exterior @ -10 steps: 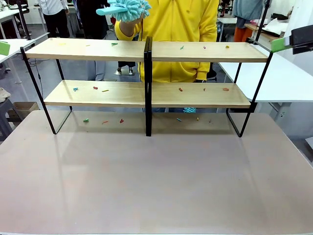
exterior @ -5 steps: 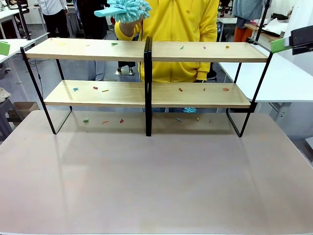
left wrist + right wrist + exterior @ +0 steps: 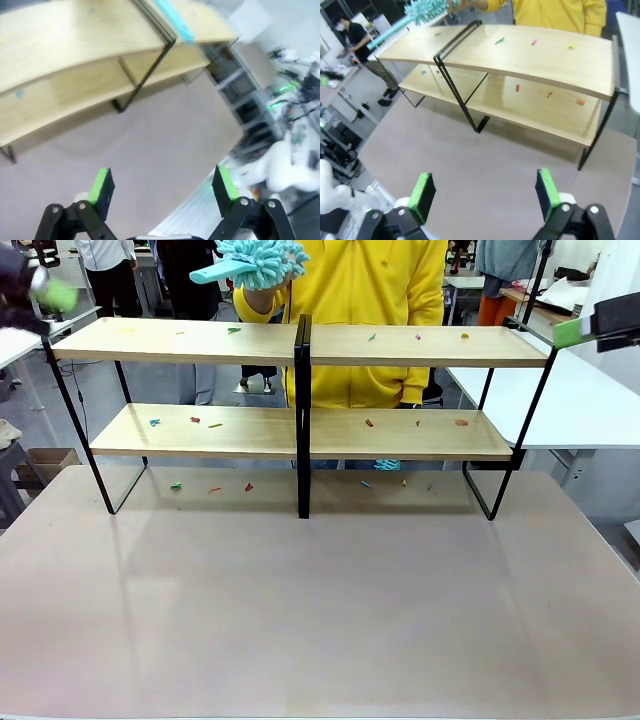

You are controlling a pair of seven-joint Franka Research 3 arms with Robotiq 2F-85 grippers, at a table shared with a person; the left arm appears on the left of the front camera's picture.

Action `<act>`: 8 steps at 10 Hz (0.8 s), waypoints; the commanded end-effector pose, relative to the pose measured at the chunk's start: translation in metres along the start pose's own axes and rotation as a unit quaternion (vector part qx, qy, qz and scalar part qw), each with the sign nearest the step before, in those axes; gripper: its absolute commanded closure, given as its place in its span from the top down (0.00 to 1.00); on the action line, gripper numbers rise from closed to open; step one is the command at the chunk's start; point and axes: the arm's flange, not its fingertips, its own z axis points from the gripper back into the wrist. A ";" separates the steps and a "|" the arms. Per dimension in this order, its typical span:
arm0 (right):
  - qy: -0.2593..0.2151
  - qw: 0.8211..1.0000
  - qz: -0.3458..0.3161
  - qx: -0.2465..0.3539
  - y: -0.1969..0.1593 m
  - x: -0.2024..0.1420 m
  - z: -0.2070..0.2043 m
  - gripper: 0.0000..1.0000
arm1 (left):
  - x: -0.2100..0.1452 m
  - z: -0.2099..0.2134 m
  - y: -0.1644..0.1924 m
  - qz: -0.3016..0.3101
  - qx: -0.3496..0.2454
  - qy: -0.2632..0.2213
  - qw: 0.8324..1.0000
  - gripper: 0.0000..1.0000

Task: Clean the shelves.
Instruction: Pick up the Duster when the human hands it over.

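The shelves [image 3: 300, 345] stand at the far side of the table, two light-wood boards on a black frame, with small coloured scraps [image 3: 368, 423] scattered on both boards. Behind them a person in a yellow top holds a teal fluffy duster [image 3: 260, 260] above the top board. My left gripper [image 3: 50, 295] shows blurred at the upper left, level with the top board's left end. In its wrist view the left gripper [image 3: 162, 184] is open and holds nothing, off the shelves' left end. My right gripper [image 3: 485, 192] is open too, high off the shelves' [image 3: 530, 55] right end.
More coloured scraps [image 3: 212, 488] lie on the grey-brown tabletop [image 3: 320, 610] under the lower board. White tables [image 3: 580, 400] stand to the right, and other people show in the background. The duster's handle [image 3: 387, 34] sticks out past the top board.
My left gripper has come into the front view at the upper left, blurred by motion. The person's duster has shifted slightly. The right gripper has stayed put.
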 end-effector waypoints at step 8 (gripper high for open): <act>0.002 1.000 0.000 0.003 0.000 0.000 0.000 1.00 | 0.118 -0.061 0.052 0.230 -0.151 -0.021 0.961 1.00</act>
